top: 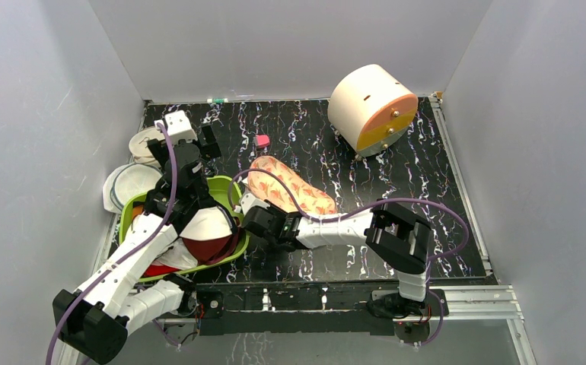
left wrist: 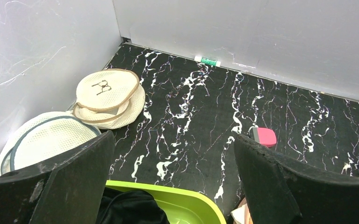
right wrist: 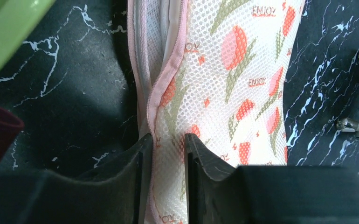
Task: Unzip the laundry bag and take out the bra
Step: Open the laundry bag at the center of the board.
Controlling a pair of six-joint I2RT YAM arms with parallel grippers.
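Your right wrist view shows what the top view hides. The right gripper [right wrist: 168, 142] has its fingers nearly together, closing on the laundry bag [right wrist: 224, 84] at its pink zipper edge [right wrist: 152, 93]. From above, the bag lies on the table [top: 427, 198], just beside the green basin [top: 227, 185]. Your left gripper [left wrist: 173, 149] is spread wide over the basin's far rim. Your left arm [top: 134, 255] hides part of the basin. A small pink block [left wrist: 264, 136] sits beyond it.

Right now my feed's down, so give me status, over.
Right tool closing on laundry bag at pink zipper edge. Left tool open, empty, above lime-green basin. Basin close beside bag.
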